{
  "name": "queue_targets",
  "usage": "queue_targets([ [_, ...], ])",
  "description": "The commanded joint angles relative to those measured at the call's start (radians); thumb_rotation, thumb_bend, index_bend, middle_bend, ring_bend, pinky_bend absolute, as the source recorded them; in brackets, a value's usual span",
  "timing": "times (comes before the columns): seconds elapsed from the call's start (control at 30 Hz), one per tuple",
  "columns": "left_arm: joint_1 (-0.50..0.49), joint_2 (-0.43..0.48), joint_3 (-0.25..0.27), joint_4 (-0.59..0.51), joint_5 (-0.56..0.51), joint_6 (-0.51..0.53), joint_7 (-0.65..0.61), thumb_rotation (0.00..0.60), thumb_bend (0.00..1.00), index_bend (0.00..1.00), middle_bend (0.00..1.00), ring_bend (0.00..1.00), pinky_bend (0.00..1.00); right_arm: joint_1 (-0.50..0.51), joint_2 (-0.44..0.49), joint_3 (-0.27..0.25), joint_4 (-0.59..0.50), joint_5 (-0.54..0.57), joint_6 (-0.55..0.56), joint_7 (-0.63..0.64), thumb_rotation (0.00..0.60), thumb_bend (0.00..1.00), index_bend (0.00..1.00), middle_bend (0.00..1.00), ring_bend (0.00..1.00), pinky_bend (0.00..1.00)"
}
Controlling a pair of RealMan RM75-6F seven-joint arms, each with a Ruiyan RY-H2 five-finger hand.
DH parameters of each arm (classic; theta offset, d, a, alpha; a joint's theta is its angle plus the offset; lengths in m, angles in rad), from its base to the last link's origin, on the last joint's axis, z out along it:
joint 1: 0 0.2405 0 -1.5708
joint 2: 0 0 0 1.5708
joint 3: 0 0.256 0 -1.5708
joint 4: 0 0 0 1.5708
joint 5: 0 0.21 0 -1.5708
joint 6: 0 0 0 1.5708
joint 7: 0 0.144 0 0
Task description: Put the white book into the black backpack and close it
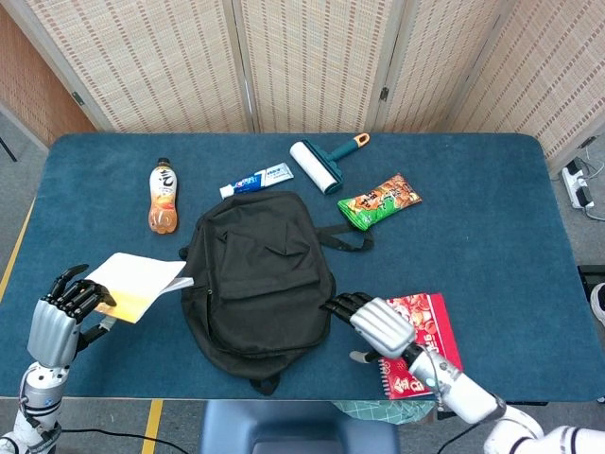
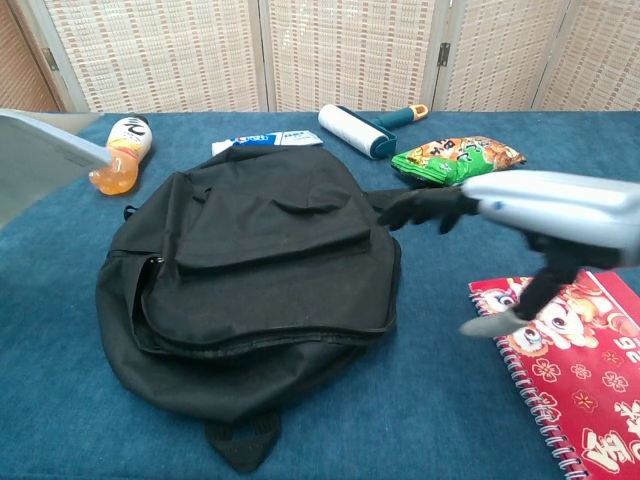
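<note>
The black backpack (image 1: 257, 279) (image 2: 255, 270) lies flat in the middle of the blue table, unzipped along its near edge. At the near left my left hand (image 1: 59, 319) holds the white book (image 1: 139, 282) by one corner, lifted and tilted just left of the backpack. In the chest view the white book (image 2: 40, 160) shows as a pale sheet at the left edge. My right hand (image 1: 373, 322) (image 2: 520, 215) hovers open at the backpack's right side, fingers stretched toward it, holding nothing.
A red spiral notebook (image 1: 425, 345) lies under and right of my right hand. Behind the backpack lie an orange drink bottle (image 1: 163, 196), a toothpaste tube (image 1: 257, 179), a lint roller (image 1: 323, 163) and a green snack bag (image 1: 379, 200).
</note>
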Motion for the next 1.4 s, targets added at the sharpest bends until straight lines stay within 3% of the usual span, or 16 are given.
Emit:
queue_targets([
  [0.03, 0.0, 0.001, 0.002, -0.003, 0.004, -0.003, 0.007, 0.6, 0.54, 0.7, 0.64, 0.52, 0.31, 0.062, -0.073, 0.026, 0.036, 0.062, -0.065, -0.067, 0.6, 0.22, 0.17, 0.19, 0.16, 0.22],
  [0.47, 0.001, -0.004, -0.008, 0.016, -0.002, -0.015, -0.008, 0.6, 0.54, 0.71, 0.64, 0.52, 0.31, 0.202, -0.229, 0.068, 0.152, 0.266, -0.161, -0.207, 0.6, 0.23, 0.18, 0.2, 0.16, 0.22],
  [1.1, 0.002, -0.009, -0.014, 0.034, -0.004, -0.017, -0.022, 0.6, 0.54, 0.7, 0.64, 0.52, 0.31, 0.315, -0.223, 0.094, 0.147, 0.444, -0.164, -0.248, 0.6, 0.43, 0.23, 0.24, 0.18, 0.23],
  [1.4, -0.001, -0.01, -0.015, 0.037, -0.003, -0.021, -0.025, 0.6, 0.54, 0.7, 0.64, 0.52, 0.31, 0.346, -0.219, 0.099, 0.153, 0.489, -0.152, -0.22, 0.6, 0.57, 0.31, 0.27, 0.2, 0.26],
])
